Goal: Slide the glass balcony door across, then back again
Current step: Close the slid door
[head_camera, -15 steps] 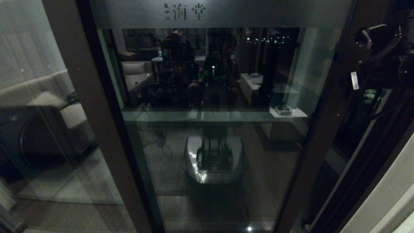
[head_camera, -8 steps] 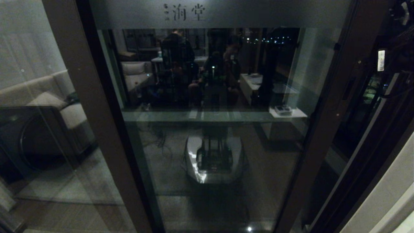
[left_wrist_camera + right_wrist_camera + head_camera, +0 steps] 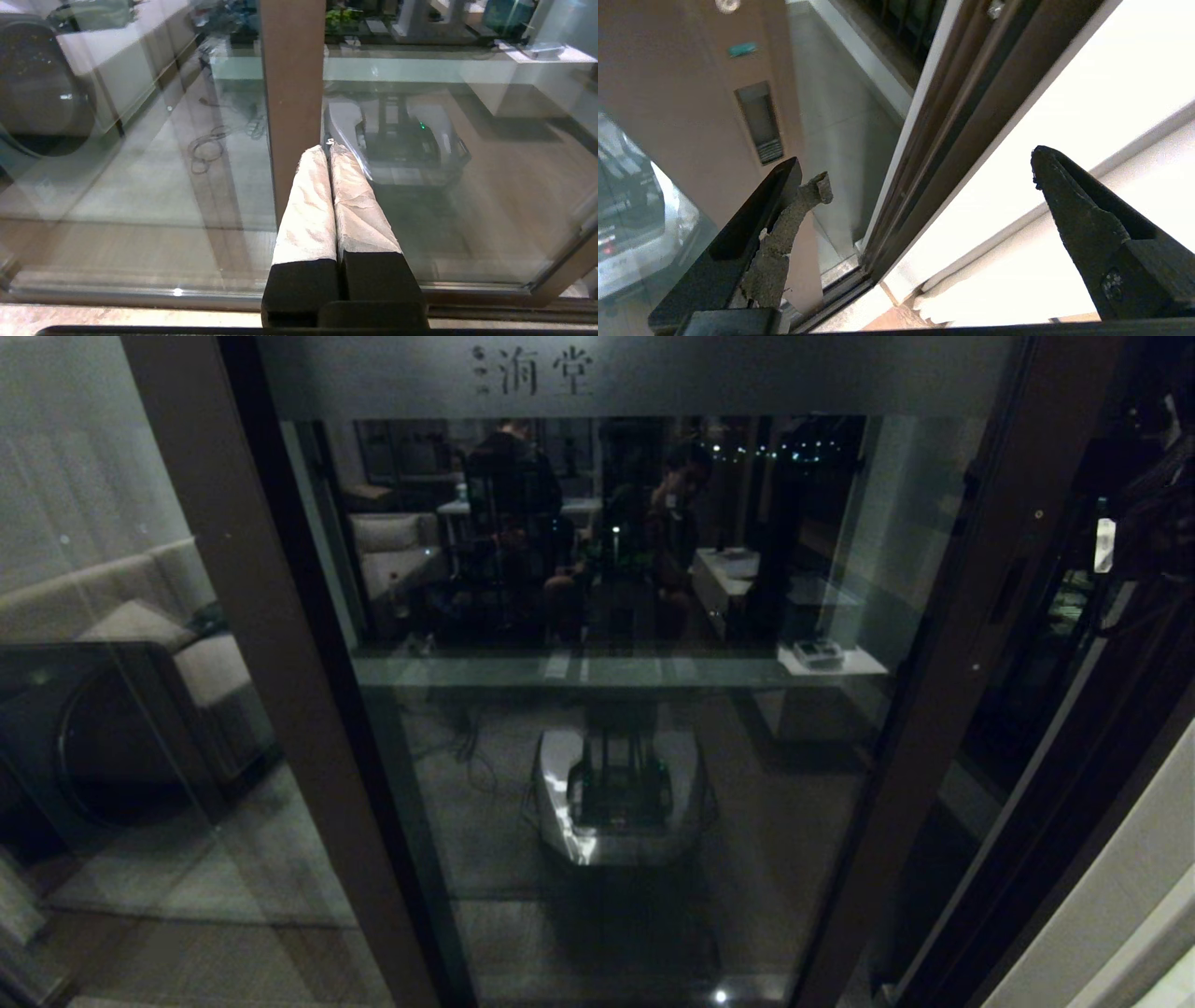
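Head view: glass balcony door (image 3: 616,709) fills the middle, frosted band on top.
Right gripper (image 3: 924,177): jaws wide, beside the door's recessed handle (image 3: 761,122), holding nothing.
Left gripper (image 3: 329,149): jaws pressed together, low before the glass.

A narrow gap (image 3: 840,140) stands free between the door (image 3: 691,93) stile and the jamb (image 3: 952,107); glass blocks elsewhere.

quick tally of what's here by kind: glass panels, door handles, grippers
glass panels: 2, the balcony door and the fixed pane
door handles: 1, the recessed handle
grippers: 2, left gripper and right gripper
total: 5
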Tool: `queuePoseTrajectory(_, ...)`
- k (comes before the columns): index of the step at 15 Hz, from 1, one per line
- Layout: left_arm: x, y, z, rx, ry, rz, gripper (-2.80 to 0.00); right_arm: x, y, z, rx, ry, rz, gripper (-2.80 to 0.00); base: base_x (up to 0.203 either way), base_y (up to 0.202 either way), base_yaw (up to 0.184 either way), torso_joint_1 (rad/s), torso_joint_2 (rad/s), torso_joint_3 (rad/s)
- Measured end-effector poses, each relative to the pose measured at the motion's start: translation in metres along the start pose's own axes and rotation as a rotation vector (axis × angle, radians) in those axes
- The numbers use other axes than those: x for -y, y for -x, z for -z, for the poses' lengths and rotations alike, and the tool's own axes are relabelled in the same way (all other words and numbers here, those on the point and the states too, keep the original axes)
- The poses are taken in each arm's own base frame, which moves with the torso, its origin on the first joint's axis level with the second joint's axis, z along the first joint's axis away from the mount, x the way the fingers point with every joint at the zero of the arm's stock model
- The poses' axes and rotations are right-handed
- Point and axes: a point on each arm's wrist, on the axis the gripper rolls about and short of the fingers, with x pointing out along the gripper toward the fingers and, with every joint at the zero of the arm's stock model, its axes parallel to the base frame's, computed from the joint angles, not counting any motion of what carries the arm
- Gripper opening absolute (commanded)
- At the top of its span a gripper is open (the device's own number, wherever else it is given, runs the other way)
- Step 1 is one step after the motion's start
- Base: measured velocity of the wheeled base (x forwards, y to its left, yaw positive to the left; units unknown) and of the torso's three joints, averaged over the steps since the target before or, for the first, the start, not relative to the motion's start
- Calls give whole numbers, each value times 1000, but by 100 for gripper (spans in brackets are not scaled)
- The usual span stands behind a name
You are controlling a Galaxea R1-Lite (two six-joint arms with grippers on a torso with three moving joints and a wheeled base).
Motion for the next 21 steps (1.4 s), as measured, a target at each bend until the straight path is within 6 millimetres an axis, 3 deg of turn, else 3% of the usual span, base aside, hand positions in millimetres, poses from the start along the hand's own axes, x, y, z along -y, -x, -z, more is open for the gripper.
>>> queuePoseTrajectory(21, 0, 0, 0, 0, 0, 0, -280, -31, -44, 3, 7, 3, -21, 0, 0, 0, 0, 0, 0, 0)
